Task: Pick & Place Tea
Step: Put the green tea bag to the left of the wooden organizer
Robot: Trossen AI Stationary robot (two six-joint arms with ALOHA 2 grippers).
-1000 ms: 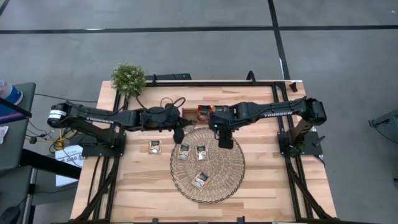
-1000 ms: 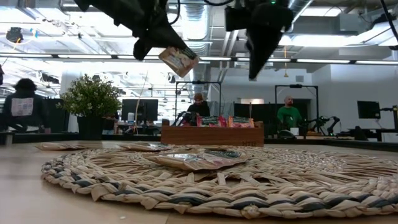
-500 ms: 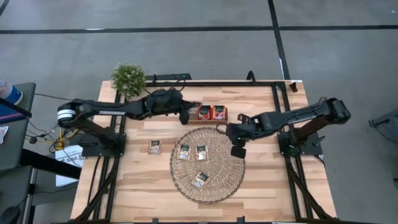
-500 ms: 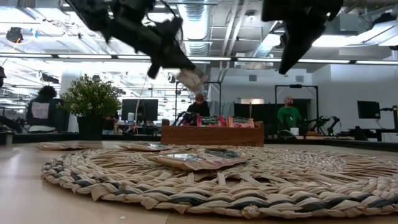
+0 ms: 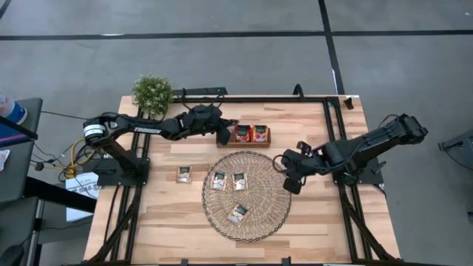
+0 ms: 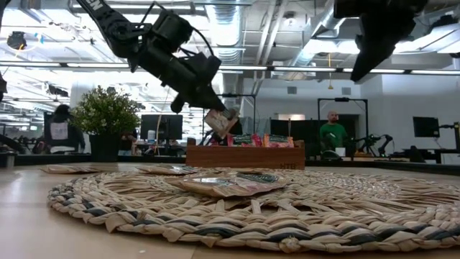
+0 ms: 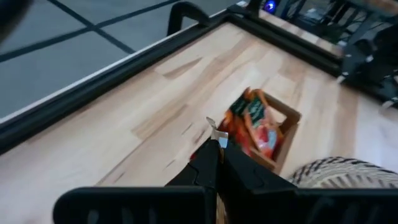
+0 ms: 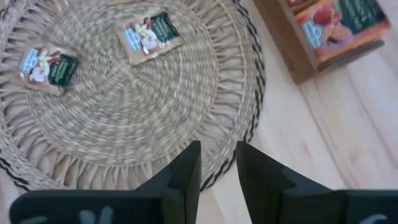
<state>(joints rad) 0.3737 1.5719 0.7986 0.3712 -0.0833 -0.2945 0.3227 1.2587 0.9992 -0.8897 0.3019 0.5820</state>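
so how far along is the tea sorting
Done: red-orange sachets stand in the brown wooden tray. In hand: the left end effector carries one sachet above that tray. Left: three sachets on the round wicker mat, one on the table. Right end effector empty.

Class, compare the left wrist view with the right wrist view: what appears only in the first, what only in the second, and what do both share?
Only the left wrist view: the left gripper, fingers shut on a sachet whose pale edge pokes out above the tips, and the table's dark back rail.

Only the right wrist view: the right gripper, fingers slightly apart and holding nothing, plus two loose sachets lying flat on the mat.

Both: the wooden tray with red-orange sachets, the wicker mat, and the table.
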